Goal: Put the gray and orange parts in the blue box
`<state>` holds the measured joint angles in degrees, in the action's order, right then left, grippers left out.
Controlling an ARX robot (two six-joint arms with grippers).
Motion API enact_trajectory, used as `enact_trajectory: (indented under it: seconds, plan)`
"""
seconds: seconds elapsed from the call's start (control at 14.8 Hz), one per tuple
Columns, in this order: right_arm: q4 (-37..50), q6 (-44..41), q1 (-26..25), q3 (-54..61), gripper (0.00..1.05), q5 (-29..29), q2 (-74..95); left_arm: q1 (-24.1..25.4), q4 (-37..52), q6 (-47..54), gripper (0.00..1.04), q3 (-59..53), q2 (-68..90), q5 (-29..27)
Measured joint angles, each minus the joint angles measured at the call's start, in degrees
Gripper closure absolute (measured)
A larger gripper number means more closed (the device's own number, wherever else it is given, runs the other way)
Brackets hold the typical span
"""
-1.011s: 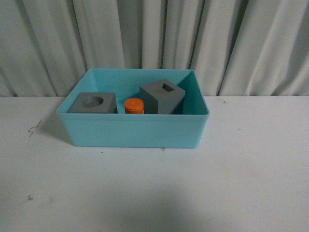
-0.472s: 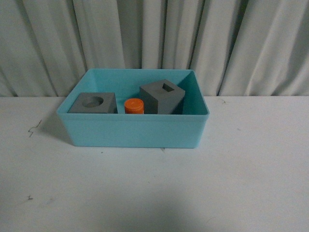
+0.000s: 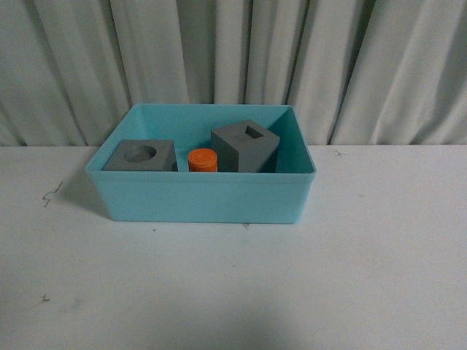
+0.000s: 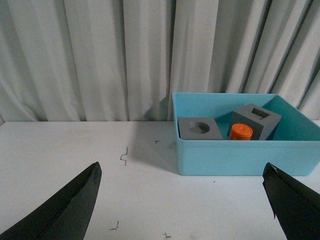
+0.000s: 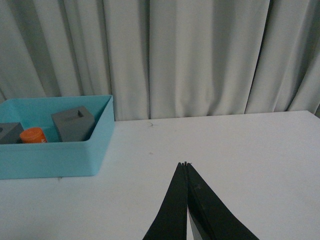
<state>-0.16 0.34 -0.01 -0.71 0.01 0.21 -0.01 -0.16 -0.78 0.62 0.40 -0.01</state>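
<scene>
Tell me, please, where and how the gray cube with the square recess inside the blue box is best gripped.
Probably from above, closing the fingers on two opposite flat side faces of the cube with the square recess. It sits tilted and turned cornerwise in the blue box, near the right wall, with the orange cylinder close on its other side, so a sideways approach looks blocked.

Right gripper (image 5: 185, 165): black fingers pressed together, tips meeting over bare white table (image 5: 240, 150). Blue box (image 5: 60, 150) at about ten o'clock from the tips, holding a gray cube (image 5: 73, 123) (tilted, square recess up) and orange cylinder (image 5: 33, 135). Curtain (image 5: 190, 55) behind.
</scene>
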Motion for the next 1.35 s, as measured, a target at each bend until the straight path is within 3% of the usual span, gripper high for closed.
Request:
enact_trajectory:
  seconds: [0.13,0.61,0.67,1.35]
  plan:
    - [0.0,0.0,0.0,0.0,0.98,0.0,0.0,0.0,0.0,0.0,0.07,0.0,0.0,0.0]
    - [0.0,0.0,0.0,0.0,0.13,0.0,0.0,0.0,0.0,0.0,0.07,0.0,0.0,0.0]
    - [0.0,0.0,0.0,0.0,0.04,0.0,0.0,0.0,0.0,0.0,0.07,0.0,0.0,0.0]
    - [0.0,0.0,0.0,0.0,0.06,0.0,0.0,0.0,0.0,0.0,0.07,0.0,0.0,0.0]
